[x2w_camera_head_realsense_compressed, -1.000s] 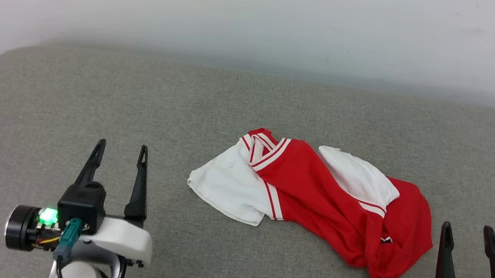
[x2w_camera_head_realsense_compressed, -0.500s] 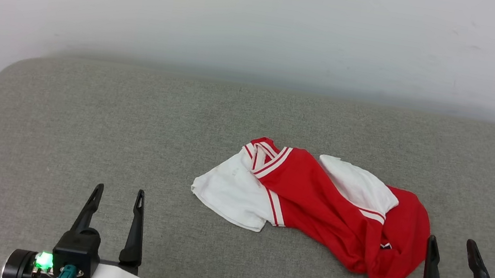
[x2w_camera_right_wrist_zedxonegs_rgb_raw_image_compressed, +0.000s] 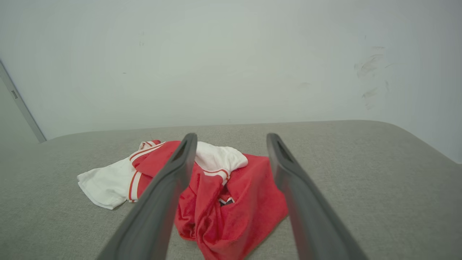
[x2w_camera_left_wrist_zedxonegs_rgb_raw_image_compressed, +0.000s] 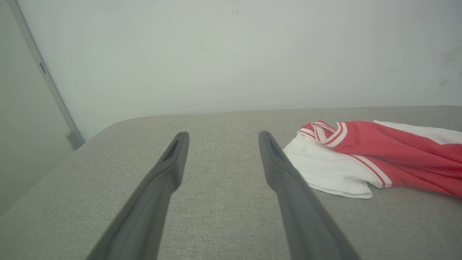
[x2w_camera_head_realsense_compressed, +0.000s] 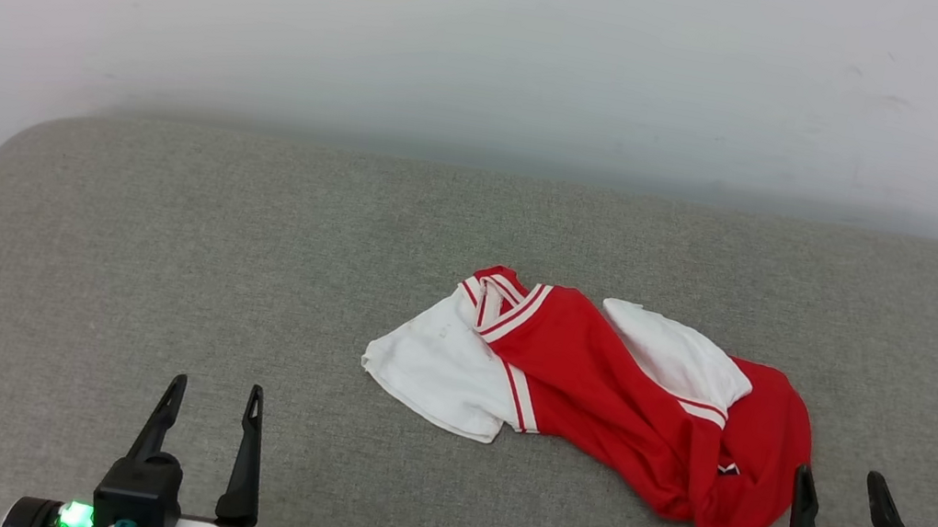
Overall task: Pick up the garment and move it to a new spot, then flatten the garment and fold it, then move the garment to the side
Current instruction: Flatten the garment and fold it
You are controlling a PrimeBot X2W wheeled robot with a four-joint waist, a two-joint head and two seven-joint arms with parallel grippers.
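One crumpled red-white garment (x2w_camera_head_realsense_compressed: 599, 390) | grey woven cushion (x2w_camera_head_realsense_compressed: 200, 260) | rounded corners

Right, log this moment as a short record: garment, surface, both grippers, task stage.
garment: red with white sleeves and striped collar trim, crumpled, lying loose
surface: grey fabric, rounded corners, white wall behind
left gripper: open, empty, off to the left of the garment, over bare fabric
right gripper: open, empty, beside the garment's bunched red end
task stage: garment not yet picked up, not flattened or folded
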